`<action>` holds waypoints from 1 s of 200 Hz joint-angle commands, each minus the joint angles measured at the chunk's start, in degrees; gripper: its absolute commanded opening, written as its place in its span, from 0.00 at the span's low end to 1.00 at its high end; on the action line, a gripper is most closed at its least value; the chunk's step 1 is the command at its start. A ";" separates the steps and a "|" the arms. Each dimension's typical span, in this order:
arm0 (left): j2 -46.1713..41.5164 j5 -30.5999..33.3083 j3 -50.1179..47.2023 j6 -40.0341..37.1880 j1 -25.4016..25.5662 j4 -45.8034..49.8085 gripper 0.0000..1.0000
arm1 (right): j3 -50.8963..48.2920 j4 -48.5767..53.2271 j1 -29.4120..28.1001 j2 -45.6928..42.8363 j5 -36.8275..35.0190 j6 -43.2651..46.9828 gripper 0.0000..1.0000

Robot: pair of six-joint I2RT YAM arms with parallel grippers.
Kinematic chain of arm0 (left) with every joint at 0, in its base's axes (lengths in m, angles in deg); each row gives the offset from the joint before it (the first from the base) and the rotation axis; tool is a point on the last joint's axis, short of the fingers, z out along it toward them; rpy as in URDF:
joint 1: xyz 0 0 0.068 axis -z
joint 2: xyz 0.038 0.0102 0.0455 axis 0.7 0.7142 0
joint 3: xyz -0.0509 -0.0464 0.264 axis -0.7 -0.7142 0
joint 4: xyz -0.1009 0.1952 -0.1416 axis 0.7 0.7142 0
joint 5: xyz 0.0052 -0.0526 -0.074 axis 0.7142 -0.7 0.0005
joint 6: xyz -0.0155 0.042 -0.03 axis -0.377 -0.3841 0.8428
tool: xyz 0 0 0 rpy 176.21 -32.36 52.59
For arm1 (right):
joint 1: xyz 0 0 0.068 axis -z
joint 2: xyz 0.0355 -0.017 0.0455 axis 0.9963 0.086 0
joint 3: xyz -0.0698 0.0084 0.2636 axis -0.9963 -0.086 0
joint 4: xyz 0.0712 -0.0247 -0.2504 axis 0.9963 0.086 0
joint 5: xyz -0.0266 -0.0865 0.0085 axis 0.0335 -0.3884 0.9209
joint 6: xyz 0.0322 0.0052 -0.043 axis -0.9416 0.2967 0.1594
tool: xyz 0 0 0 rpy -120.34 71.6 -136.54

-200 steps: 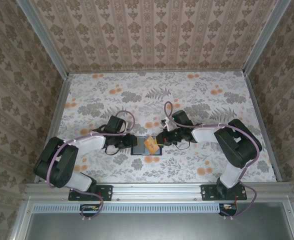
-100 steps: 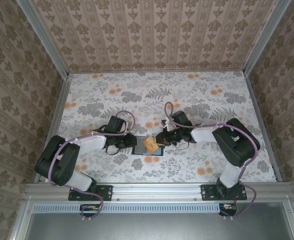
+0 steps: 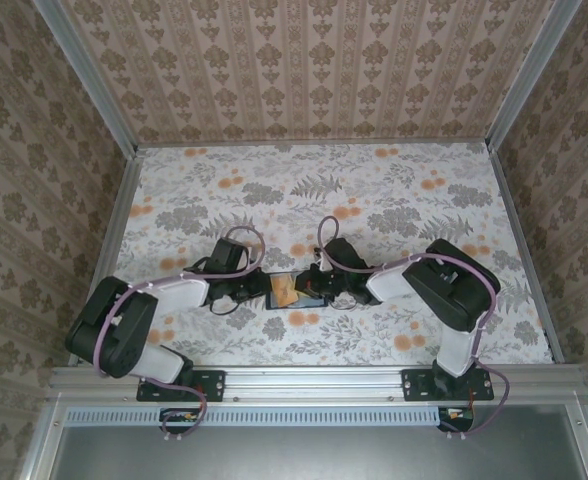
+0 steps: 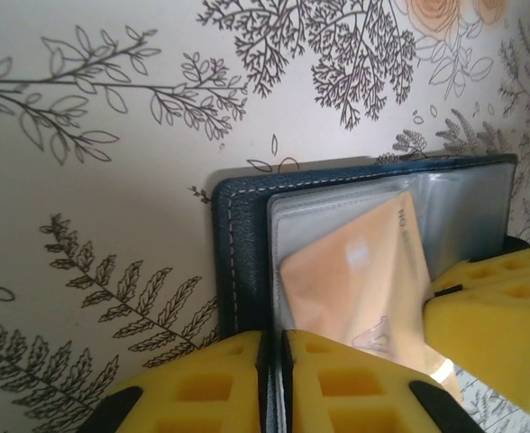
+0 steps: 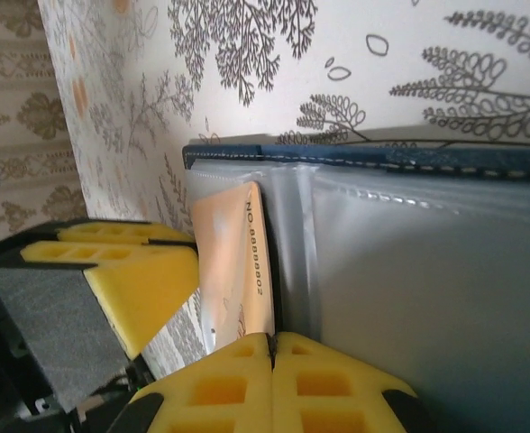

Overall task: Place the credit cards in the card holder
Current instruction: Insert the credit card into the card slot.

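Credit card (image 4: 355, 280) sits partway in card holder (image 4: 238, 234). Right gripper (image 5: 272, 343) pinches card; left gripper (image 4: 271, 341) clamps holder edge. Best pushed straight, flat.

The left tool (image 3: 260, 289) and right tool (image 3: 317, 287) hem the card holder (image 3: 292, 292) in; open counter (image 3: 374, 190) lies beyond.

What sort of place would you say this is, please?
Probably a purpose-built robot test cell rather than a home: wallpaper panels held in aluminium framing, a floral-print tabletop, and a left arm and right arm bolted to a rail at its near edge.
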 commanded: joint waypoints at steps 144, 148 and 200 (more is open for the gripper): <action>-3.88 1.98 -2.78 3.92 -2.00 7.89 0.06 | -3.66 5.34 -4.22 -4.86 -18.23 -2.17 0.00; -3.65 1.65 -2.78 4.14 -2.00 7.57 0.06 | -3.93 5.21 -4.27 -4.86 -18.70 -2.69 0.00; -1.56 -1.00 -2.79 5.38 -1.57 4.29 0.05 | -4.80 1.09 -6.38 -4.70 -24.88 -5.78 0.00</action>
